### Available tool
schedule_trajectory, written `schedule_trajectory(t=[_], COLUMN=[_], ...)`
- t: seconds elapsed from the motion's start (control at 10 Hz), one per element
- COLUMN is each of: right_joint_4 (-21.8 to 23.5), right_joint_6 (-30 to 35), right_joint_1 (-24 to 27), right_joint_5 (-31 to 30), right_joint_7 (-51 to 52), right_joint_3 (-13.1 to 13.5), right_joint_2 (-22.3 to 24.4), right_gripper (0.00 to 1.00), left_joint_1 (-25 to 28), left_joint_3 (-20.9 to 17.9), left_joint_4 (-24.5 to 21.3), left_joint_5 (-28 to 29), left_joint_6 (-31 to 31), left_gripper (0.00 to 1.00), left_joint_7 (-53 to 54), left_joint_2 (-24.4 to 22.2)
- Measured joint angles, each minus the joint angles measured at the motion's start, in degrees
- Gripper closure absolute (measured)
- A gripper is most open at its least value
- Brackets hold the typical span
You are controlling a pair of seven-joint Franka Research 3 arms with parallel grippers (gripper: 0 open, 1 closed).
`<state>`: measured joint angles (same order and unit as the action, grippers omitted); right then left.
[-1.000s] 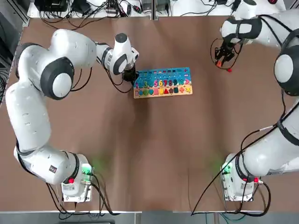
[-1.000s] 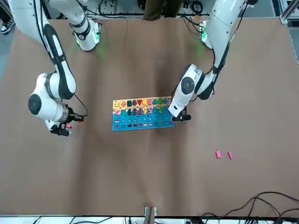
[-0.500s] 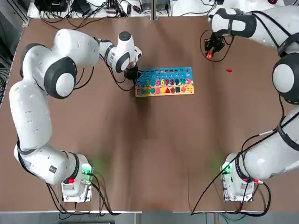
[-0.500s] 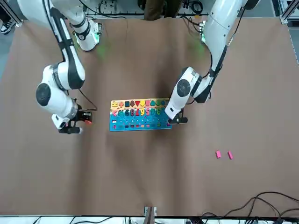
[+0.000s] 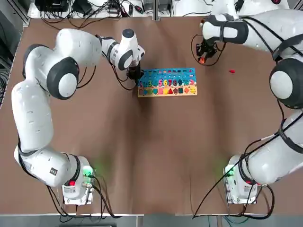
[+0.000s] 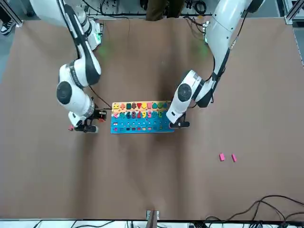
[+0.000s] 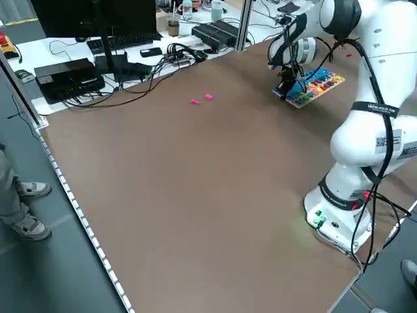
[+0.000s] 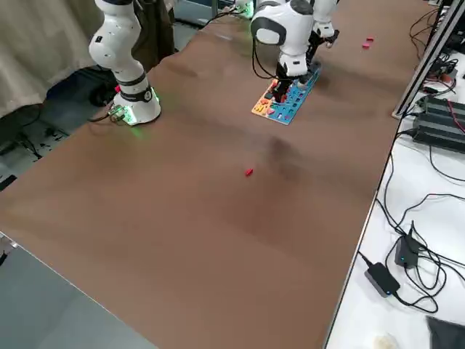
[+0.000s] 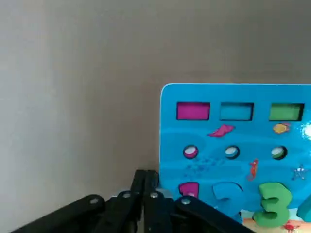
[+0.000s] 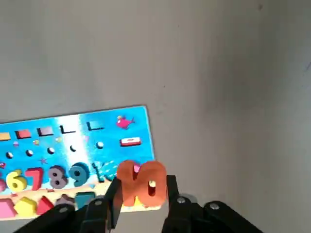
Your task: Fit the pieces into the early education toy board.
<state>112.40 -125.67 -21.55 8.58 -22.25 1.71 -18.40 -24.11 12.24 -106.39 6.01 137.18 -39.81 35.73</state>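
The early education toy board point(image 5: 165, 74) lies flat at the table's far middle, blue half away from me, and it also fills part of the left wrist view point(image 9: 233, 136). My left gripper point(image 5: 134, 74) is shut and empty, its fingertips point(image 9: 146, 187) down against the board's left edge by the pink 1. My right gripper point(image 5: 202, 57) hangs just beyond the board's right end, shut on an orange-red "10" piece point(image 10: 142, 187). One red piece point(image 5: 232, 71) lies on the table right of the board. Two pink pieces point(image 6: 222, 156) lie apart from the board on its far side.
Cables, a keyboard and black boxes point(image 7: 68, 78) line the bench past the table's far edge. Both arm bases point(image 5: 78, 184) stand at the near edge. A person's shoes point(image 7: 29, 208) show on the floor at the robot's left.
My right gripper has carried the orange piece leftward, from beside the red piece to the board's right end. The left gripper crept forward a little, and the board slid slightly to the right.
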Motion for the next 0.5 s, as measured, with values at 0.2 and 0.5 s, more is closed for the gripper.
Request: schedule_trajectory(t=[0.2, 0.5], right_joint_4=[0.0, 0.0], right_joint_6=[-1.0, -8.1], right_joint_1=[-2.7, -6.6], right_joint_5=[0.0, 0.0], right_joint_7=[-4.2, -7.0], right_joint_3=[-0.1, -0.2], right_joint_2=[-1.6, -7.2], right_gripper=[0.59, 0.59], left_joint_1=[0.7, 3.4], left_joint_3=[-0.9, -3.2], left_joint_4=[1.5, 1.8], left_joint_5=[0.1, 0.2], left_joint_6=[-5.5, -9.2], left_gripper=[0.74, 0.47], left_joint_7=[2.7, 7.7], left_joint_2=[-2.1, -8.5])
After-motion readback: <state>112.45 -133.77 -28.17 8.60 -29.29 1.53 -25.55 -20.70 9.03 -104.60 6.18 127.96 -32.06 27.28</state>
